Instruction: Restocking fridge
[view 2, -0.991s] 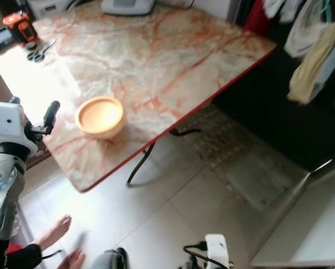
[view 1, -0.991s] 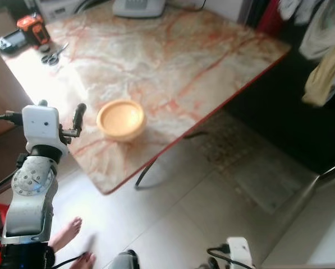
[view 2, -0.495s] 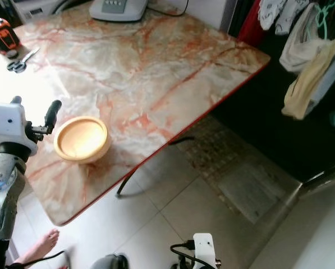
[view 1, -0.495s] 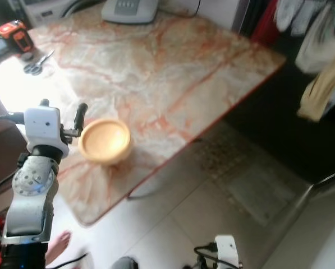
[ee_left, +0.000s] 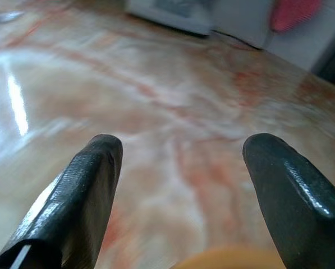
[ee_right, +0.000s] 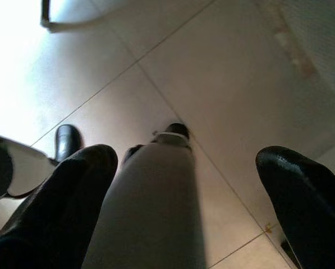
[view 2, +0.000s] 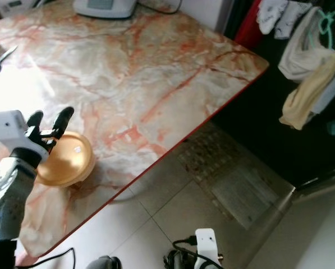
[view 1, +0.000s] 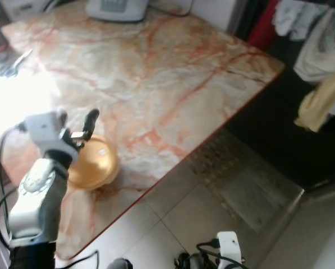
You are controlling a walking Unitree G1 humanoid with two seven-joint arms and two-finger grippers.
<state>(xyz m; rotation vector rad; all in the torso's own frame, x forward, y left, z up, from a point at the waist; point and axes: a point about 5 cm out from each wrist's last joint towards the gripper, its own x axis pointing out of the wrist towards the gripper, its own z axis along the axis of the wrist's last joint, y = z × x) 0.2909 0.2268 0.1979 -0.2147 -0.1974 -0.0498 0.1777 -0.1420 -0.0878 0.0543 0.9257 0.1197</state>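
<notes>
A shallow orange-yellow bowl (view 1: 94, 164) sits near the front left corner of a marble-patterned table (view 1: 156, 73) with a red edge. My left gripper (view 1: 76, 120) is raised over the bowl's far left rim, open, with nothing between its black fingers (ee_left: 83, 196). In the left wrist view the bowl's rim (ee_left: 234, 259) peeks in below the fingers, with the table top beyond. My right gripper (ee_right: 184, 185) hangs low and open over the tiled floor, pointing down at my own grey leg (ee_right: 150, 207).
A grey appliance (view 1: 115, 8) stands at the table's far edge and scissors (view 2: 0, 59) lie at the far left. Clothes (view 1: 324, 67) hang at the right beside a dark opening. A patterned mat (view 1: 240, 168) lies on the tiles past the table.
The camera has swung so the table and bowl sit lower left in view. My left gripper now stands over the bowl's rim instead of beside it.
</notes>
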